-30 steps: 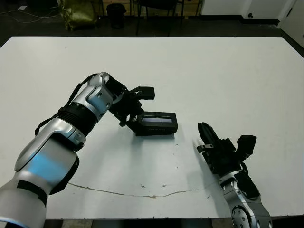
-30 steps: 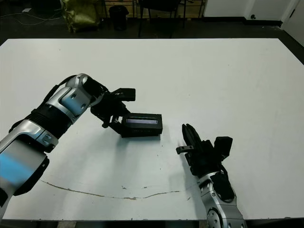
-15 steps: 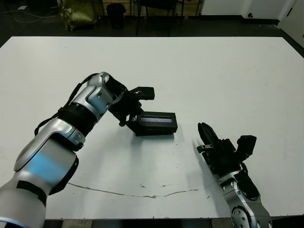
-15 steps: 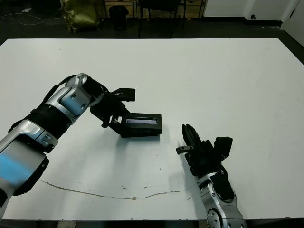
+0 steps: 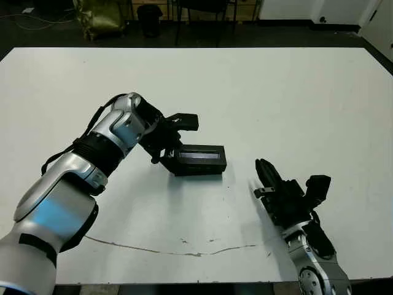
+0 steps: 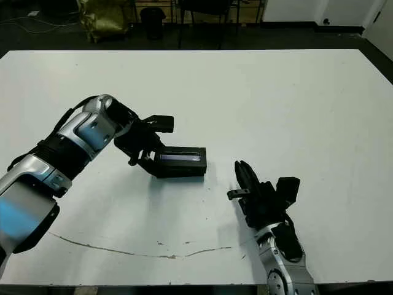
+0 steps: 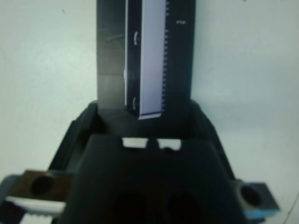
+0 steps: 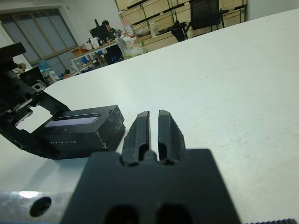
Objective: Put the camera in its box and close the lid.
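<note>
The left gripper [image 5: 167, 147] is clamping one end of the rectangular black box [image 5: 199, 159] with its glossy grey strip. The right gripper [image 5: 265, 171] is resting apart on the white table [image 5: 276, 98], fingers pressed together.

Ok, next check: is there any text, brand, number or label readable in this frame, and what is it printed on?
None can be read.
Box: small pale print beside its glossy strip in the left wrist view, too blurred to read.
Box's side face in the right wrist view: a short row of pale letters, too small to make out.
Table, left gripper, right gripper: no markings visible.
</note>
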